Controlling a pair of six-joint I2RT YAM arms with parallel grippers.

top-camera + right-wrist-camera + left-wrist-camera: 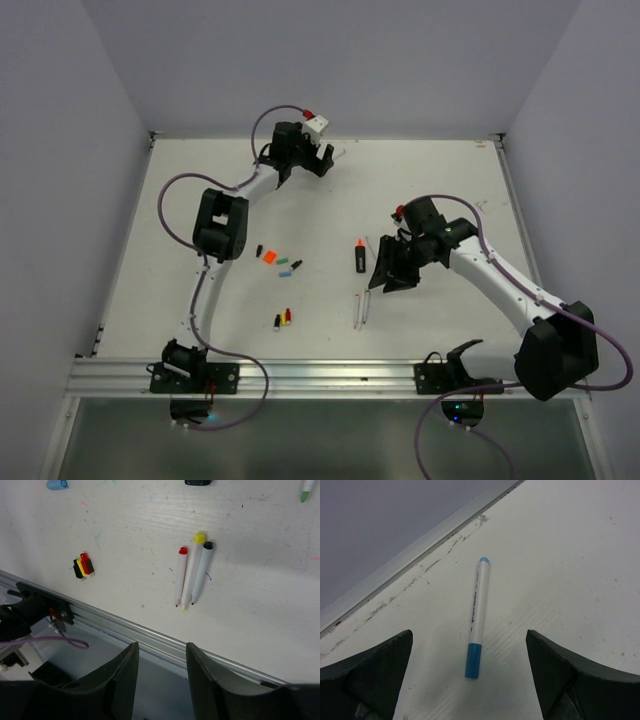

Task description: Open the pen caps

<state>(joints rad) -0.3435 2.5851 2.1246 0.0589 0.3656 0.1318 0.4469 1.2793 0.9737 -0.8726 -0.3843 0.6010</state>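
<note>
— Where is the blue pen (476, 611) found?
— On the table (560, 555), between the left gripper (469, 632)'s wide-spread jaws, with its long axis laid straight away and its blue cap (473, 661) nearest.
— And the right gripper (161, 647)?
— Its jaws are parted and empty. It is placed well apart, over three pens (191, 575).

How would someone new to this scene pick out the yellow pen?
Find the metal rail along the near edge. Just beyond it three thin white pens lie side by side. The yellow pen is the middle one, its yellow end reaching past those of the red pen and black pen.
</note>
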